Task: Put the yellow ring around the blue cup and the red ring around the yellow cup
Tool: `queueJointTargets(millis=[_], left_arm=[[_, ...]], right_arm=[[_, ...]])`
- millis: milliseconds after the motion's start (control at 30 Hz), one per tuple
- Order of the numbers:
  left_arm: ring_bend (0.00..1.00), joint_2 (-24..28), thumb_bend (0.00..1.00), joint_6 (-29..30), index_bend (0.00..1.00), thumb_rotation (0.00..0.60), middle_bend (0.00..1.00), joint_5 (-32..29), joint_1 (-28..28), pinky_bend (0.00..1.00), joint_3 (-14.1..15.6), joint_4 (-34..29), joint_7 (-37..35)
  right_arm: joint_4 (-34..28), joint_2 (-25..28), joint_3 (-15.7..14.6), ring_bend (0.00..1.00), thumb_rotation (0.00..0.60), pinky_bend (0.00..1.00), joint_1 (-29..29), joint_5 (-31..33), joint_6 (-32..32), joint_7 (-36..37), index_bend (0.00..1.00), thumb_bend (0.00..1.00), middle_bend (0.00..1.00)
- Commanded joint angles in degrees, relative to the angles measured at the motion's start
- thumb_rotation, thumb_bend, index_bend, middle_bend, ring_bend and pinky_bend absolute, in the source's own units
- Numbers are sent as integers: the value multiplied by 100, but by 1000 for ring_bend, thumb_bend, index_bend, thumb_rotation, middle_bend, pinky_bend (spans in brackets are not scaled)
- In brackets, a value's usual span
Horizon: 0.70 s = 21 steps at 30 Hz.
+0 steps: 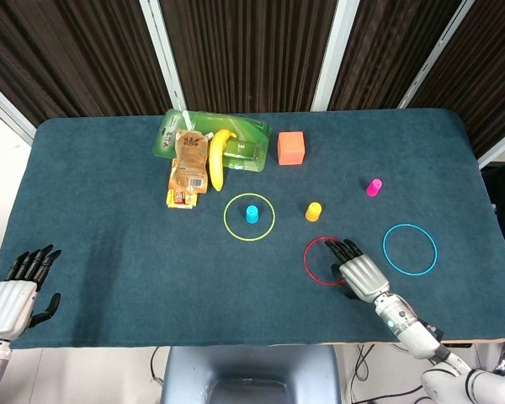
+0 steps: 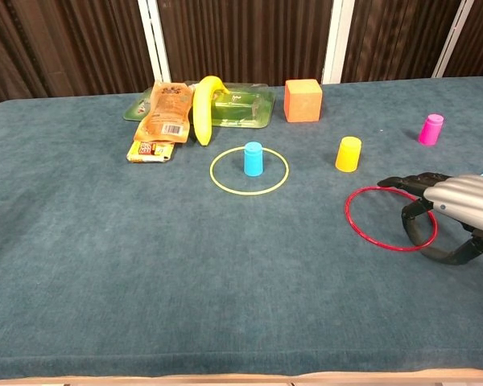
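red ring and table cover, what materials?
Red ring: likely thin plastic, possibly coated wire; a smooth, even, narrow hoop lying flat. Table cover: looks like teal fabric with a short nap, carpet or felt-like; matte, mottled texture, soft rounded front edge.

Head view: set high above the near edge, looking steeply down on the whole dark teal cloth-covered table (image 1: 109, 219), far enough to take in every edge and the dark slatted wall behind. Chest view: set low at the near edge, looking across the cloth toward the far side, closer in. Shared by both: the thin yellow ring (image 1: 249, 217) (image 2: 249, 171) and orange foam cube (image 1: 291, 148) (image 2: 303, 100).
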Motion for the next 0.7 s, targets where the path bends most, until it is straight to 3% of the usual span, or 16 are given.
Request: queueJointTargets(millis=[33, 367, 700], left_arm=[[0, 4, 454, 3, 0, 600, 0, 5, 1, 0, 0, -3, -3], [0, 18, 455, 28, 0, 600, 0, 8, 20, 0, 7, -27, 14], [0, 2, 455, 33, 0, 600, 0, 12, 13, 0, -5, -4, 4]], right_arm=[[2, -3, 4, 0, 600, 0, -3, 3, -7, -4, 688, 471, 31], [9, -9, -2, 0, 600, 0, -3, 32, -109, -45, 725, 511, 43], [-45, 32, 44, 0, 600, 0, -24, -20, 35, -15, 836, 625, 83]])
